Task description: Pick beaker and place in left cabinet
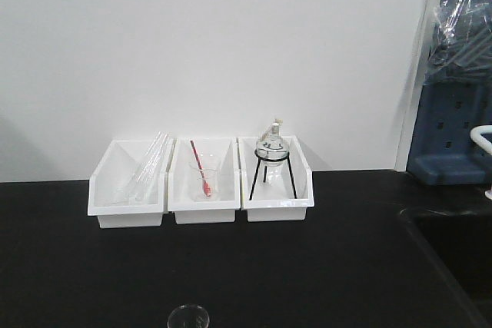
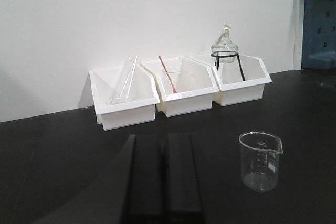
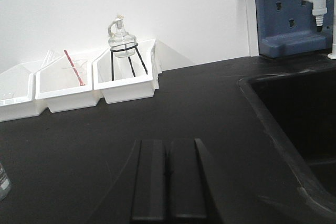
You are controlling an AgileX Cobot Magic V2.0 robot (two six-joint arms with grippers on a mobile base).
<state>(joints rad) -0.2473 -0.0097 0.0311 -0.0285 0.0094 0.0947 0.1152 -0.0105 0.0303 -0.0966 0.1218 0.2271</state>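
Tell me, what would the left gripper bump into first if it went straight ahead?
Probably the white bins, near where the left and middle ones meet, though depth is unclear. The beaker sits right of the left gripper, off that line.

- Soft, even indoor light; the white wall (image 1: pixel 231 36) is bright and greys slightly toward its lower left.
- The black table (image 1: pixel 323 266) is dim and holds little detail, with a faint sheen in the right wrist view.
- The bins (image 2: pixel 126 103) throw a soft shadow leftward onto the wall.
- Small highlights sit on the beaker (image 2: pixel 260 161) rim; in the front view it is blurred at the bottom edge.
- The left gripper (image 2: pixel 160 182) and right gripper (image 3: pixel 169 182) show as flat black, soft-edged shapes.
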